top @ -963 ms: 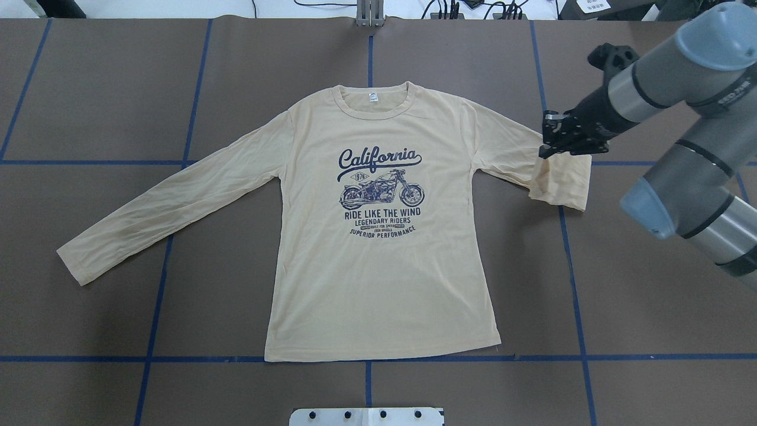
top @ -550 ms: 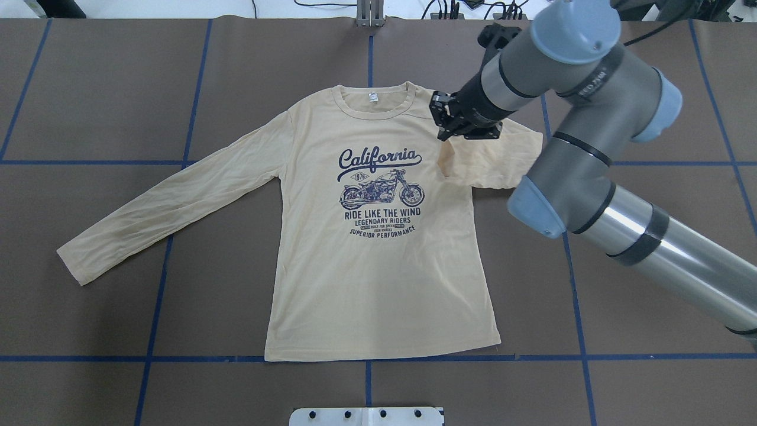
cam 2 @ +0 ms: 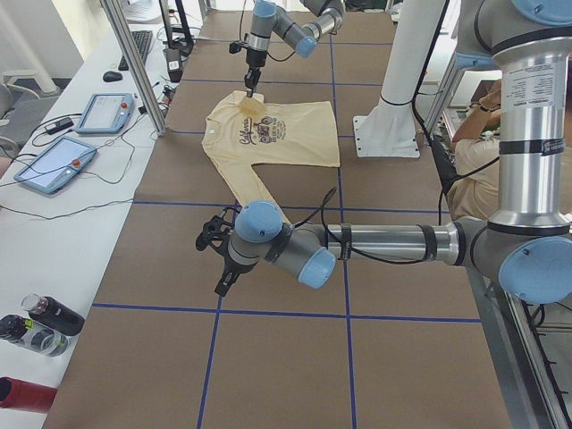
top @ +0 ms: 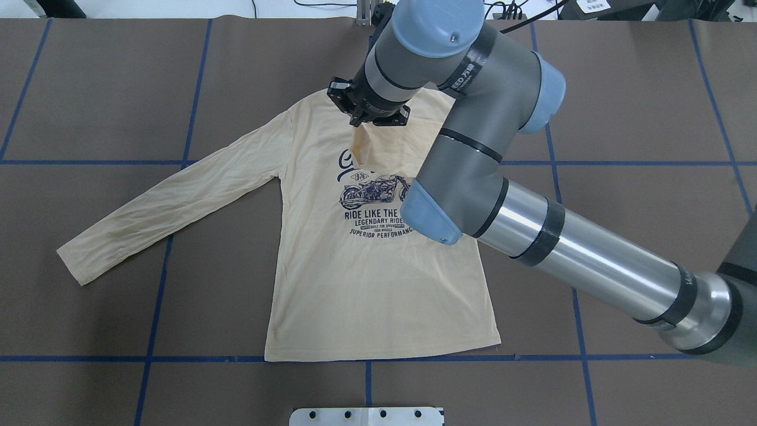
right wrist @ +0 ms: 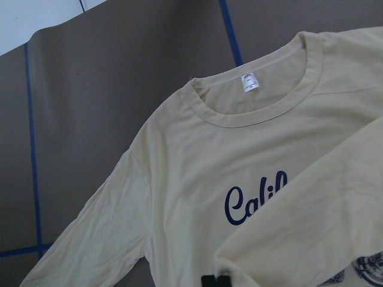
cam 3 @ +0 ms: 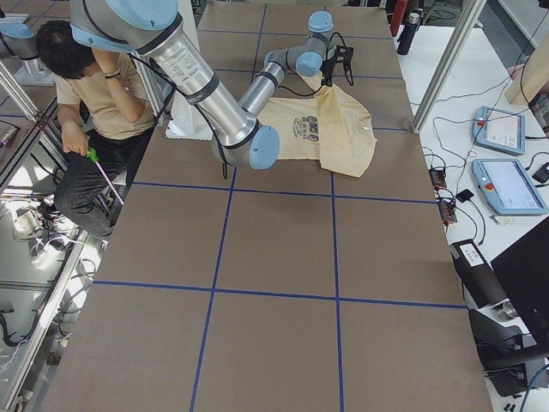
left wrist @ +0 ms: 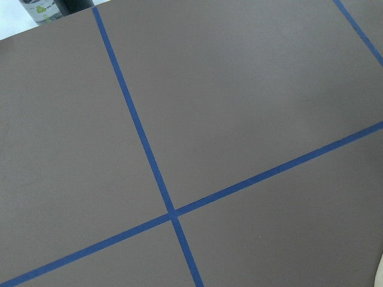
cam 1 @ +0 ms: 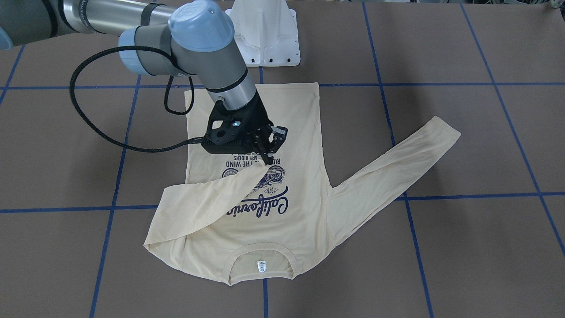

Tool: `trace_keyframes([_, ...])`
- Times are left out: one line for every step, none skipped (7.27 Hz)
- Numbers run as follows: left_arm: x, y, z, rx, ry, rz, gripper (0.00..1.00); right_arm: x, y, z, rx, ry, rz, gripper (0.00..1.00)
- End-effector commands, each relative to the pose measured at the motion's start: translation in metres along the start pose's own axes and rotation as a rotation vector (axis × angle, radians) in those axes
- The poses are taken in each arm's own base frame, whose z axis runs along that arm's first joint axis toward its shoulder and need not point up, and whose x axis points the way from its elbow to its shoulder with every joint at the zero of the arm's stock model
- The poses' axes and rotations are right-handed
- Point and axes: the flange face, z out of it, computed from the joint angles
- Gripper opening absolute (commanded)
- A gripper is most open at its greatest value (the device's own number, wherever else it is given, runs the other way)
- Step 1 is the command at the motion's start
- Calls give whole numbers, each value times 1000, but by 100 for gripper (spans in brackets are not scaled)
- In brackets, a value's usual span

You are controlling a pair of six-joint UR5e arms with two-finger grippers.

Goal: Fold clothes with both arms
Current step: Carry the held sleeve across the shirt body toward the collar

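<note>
The cream-yellow shirt [top: 378, 284] lies flat, print up, collar [right wrist: 251, 110] toward the table's far edge; it also shows in the front view [cam 1: 302, 115]. My right gripper [top: 356, 122] is shut on the cuff of the shirt's right sleeve [cam 1: 207, 198] and holds it well above the chest, over the "California" print. That sleeve is drawn across the body. The other sleeve [top: 165, 201] lies stretched out to the left. My left gripper [cam 2: 220, 268] shows only in the exterior left view, well off the shirt; it is open. Its wrist view shows mostly table.
The table is brown with blue tape lines [left wrist: 149, 161]. The white pedestal base [cam 1: 265, 35] stands at the robot's side. Control tablets [cam 2: 54, 161] and bottles [cam 2: 36, 326] lie on a side bench. A seated person [cam 3: 94, 94] is beside the table.
My right gripper has carried the sleeve cuff leftward, from beyond the shirt's right side across the shoulder to over the chest near the collar. The sleeve now drapes over the print.
</note>
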Motion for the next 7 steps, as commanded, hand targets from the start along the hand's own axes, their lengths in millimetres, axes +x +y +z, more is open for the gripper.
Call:
trace_keyframes([-1,1,1,-2,0,-2,100,-47,46,28,26,8,-41,0])
trace_keyframes([-1,-1,1,-1,0,-1,100,-61,58,37,47,11,-53,0])
trace_keyframes([-1,-1,1,-1,0,-1,100,-72,69,48,35,24,-62,0])
trace_keyframes([-1,-1,1,-1,0,-1,100,-73,90,64,28,39,-81,0])
trace_keyframes([-1,-1,1,-1,0,-1,100,-71,103,83,38,64,-91,0])
trace_keyframes([0,-1,0,0,0,0,100,-69,104,91,36,66,-91,0])
trace_keyframes([2,-4,-1,8,2,3,100,-71,104,100,35,83,-88,3])
